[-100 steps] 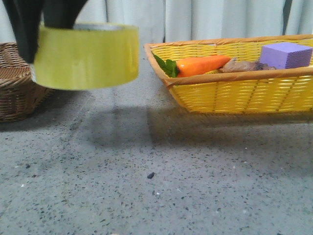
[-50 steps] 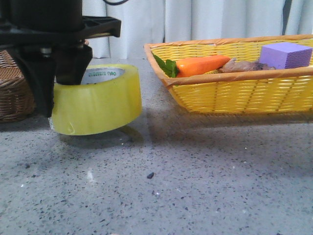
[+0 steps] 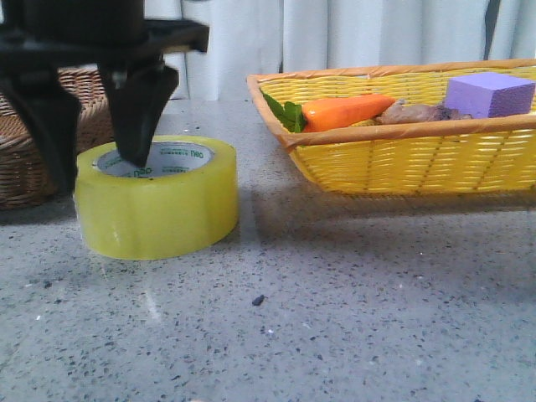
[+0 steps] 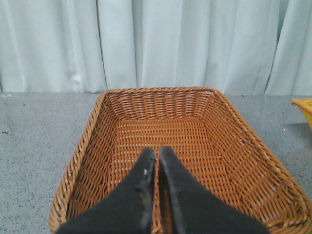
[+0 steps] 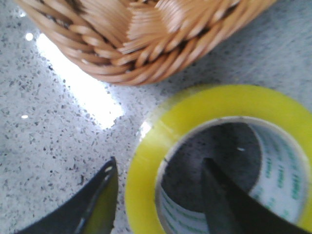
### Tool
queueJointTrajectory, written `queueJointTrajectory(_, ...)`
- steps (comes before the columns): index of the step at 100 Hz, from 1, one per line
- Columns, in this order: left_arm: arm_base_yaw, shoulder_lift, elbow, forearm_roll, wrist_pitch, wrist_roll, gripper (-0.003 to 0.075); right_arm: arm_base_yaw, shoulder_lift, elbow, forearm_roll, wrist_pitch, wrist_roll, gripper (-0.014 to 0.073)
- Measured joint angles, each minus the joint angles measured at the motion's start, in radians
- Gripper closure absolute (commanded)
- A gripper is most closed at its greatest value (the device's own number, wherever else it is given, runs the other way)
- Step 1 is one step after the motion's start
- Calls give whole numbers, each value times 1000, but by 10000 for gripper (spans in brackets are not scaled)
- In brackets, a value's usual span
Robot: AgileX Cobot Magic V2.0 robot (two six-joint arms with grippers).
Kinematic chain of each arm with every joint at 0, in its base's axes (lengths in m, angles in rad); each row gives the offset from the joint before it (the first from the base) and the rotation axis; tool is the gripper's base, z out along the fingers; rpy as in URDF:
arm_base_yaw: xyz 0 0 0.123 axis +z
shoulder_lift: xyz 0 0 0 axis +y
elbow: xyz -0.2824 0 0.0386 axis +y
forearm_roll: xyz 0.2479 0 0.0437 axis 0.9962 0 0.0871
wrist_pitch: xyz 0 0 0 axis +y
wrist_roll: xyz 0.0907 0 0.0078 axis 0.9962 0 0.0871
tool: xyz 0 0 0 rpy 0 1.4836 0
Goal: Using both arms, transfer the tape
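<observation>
The tape, a wide yellow-green roll with a white core and green lettering, lies flat on the grey table at the left of the front view. My right gripper is open and straddles its wall, one finger inside the core and one outside. In the right wrist view the tape shows a gap to the outer finger of the right gripper. My left gripper is shut and empty above a brown wicker basket.
The brown wicker basket stands just behind and left of the tape. A yellow wicker basket at the right holds a carrot, a purple foam cube and a brownish item.
My right gripper has brought the tape down from mid-air onto the table and opened its jaws, letting go of it.
</observation>
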Motion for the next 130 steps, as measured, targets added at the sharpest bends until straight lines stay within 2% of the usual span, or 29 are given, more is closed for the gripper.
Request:
queueJointTrajectory(8,0,0,-24,0,16,0,741,0,-48,0,-32,0,0,279)
queueJointTrajectory(15,0,0,-50,0,34,0,741,-2,-102,0,-65,0,0,325)
queueJointTrajectory(34,-10,8,-117,0,95,9,737,-5,-265,0,-177,0,28,580)
queueJointTrajectory(43,-44,35,-151,0,123,16,676,-5,-341,0,-236,-16,46,666)
queueJointTrajectory(58,-140,108,-187,0,143,18,423,-10,-448,-1,-317,-34,62,668)
queueJointTrajectory(67,-213,166,-200,0,142,18,341,-10,-500,-2,-350,-34,67,668)
queueJointTrajectory(96,-463,390,-290,0,167,18,342,-10,-643,-2,-399,-70,77,668)
queueJointTrajectory(112,-593,552,-426,2,296,18,342,-10,-700,-5,-403,-68,79,668)
queueJointTrajectory(130,-686,774,-616,4,534,20,342,-10,-717,-10,-405,-50,81,668)
